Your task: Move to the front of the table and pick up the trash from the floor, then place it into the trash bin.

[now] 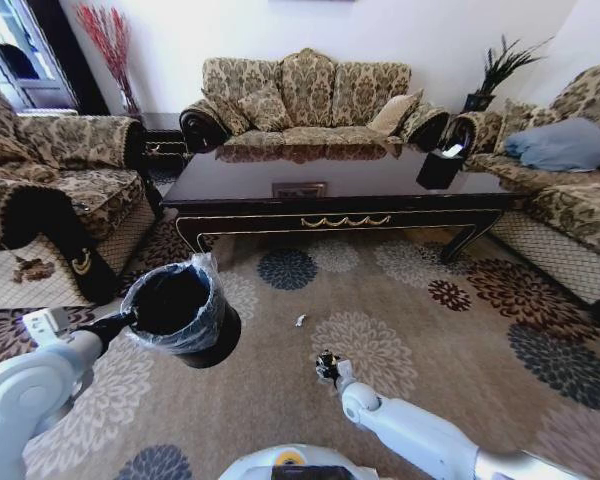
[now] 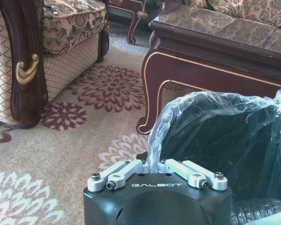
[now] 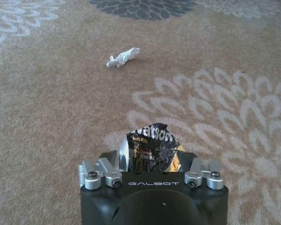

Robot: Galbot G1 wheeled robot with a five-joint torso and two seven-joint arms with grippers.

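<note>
Left gripper [image 2: 152, 165] clamped on rim of bin [image 1: 180, 310] — bin held off the carpet [image 1: 400, 300], tilted, bag-lined mouth up, at near left. White scrap [image 1: 300, 321] on carpet ahead of right gripper, short of the table [image 1: 340, 185]. Right gripper [image 1: 327, 368] low over carpet at near centre, closing on crumpled dark wrapper [image 3: 152, 149] — scrap [image 3: 123, 57] lies beyond it, well apart.

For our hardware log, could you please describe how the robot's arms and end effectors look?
Both arms have smooth, rounded white shells. The left end effector and right end effector each have a glossy black housing marked GALBOT in white, with silver metal finger linkages fixed by dark bolts. No loose cables show.
</note>
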